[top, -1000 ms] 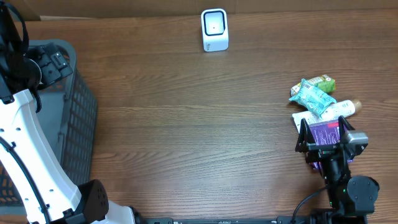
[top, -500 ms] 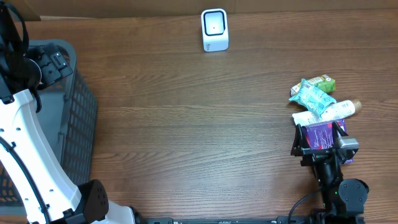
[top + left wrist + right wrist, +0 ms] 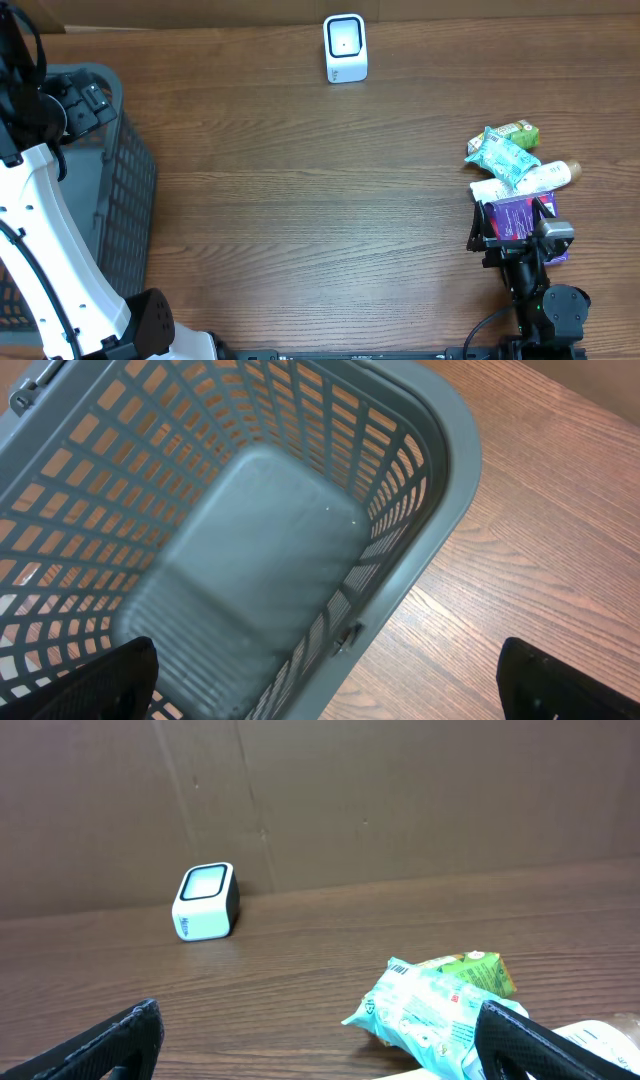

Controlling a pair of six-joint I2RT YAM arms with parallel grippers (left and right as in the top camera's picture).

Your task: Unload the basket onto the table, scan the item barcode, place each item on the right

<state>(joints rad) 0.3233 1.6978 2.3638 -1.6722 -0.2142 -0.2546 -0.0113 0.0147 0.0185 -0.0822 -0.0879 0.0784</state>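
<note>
Since a second ago the right gripper (image 3: 512, 224) has sunk a little, and now hovers above the purple pack (image 3: 520, 214). Everything else lies as it did.

Overhead: the gripper's body hides much of the purple pack, but the fingers do not touch it. They stand spread, both above it. The pack lies far right of the scanner and well nearer the front edge of the table (image 3: 300, 200). Beyond it, toward the scanner, a white bottle (image 3: 545, 177), a teal pouch (image 3: 500, 153) and a green carton (image 3: 518, 133) are heaped together. Far left of the scanner the grey basket (image 3: 130, 190) is cut off by the frame, and the white left arm (image 3: 40, 230) covers much of it.

Left wrist: the left gripper (image 3: 340, 682) hangs over the basket (image 3: 440, 480) with its fingers (image 3: 110, 678) wide apart, only the dark tips showing in the lower corners. Inside, just the blurred grey floor and lattice walls are visible.

Right wrist: the two fingertips sit spread at the lower corners, holding nothing. The scanner (image 3: 205, 902) stands upright against a cardboard wall (image 3: 400, 790). Right of it and nearer lie the teal pouch (image 3: 435, 1010) and, touching it behind, the green carton (image 3: 478, 970). The bottle (image 3: 600, 1038) is cropped, and the purple pack is out of sight.
</note>
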